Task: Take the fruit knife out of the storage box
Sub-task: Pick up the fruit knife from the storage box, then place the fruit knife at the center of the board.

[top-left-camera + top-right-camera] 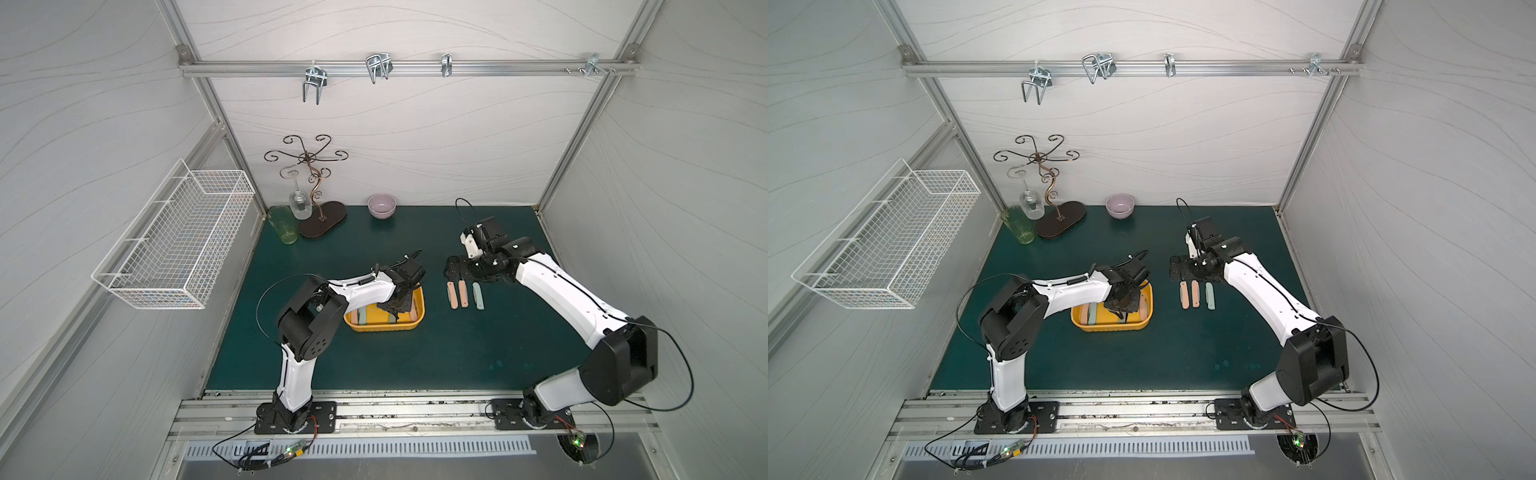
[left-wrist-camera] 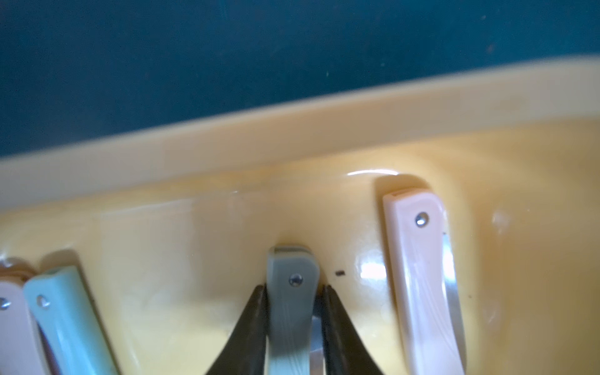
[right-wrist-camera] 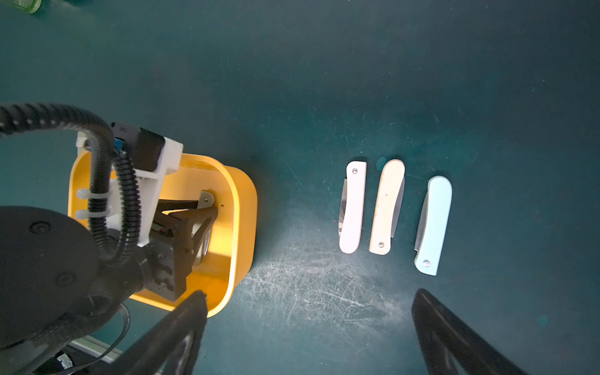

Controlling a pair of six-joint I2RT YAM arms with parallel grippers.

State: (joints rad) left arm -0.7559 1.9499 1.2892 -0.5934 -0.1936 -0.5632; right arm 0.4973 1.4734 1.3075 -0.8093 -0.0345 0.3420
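The yellow storage box stands on the green mat near the middle of the table, and the left gripper reaches down into it. Its two black fingers are closed almost together on a folded grey-green fruit knife, one finger on each long side of the handle. The knife is inside the box; I cannot tell if it is lifted from the bottom. In the box, beside it, lie a pink knife on one side and a mint knife on the other side. The right gripper hangs over the mat with its jaws wide apart and nothing between them. Near it three folded knives lie on the mat in a row, outside the box.
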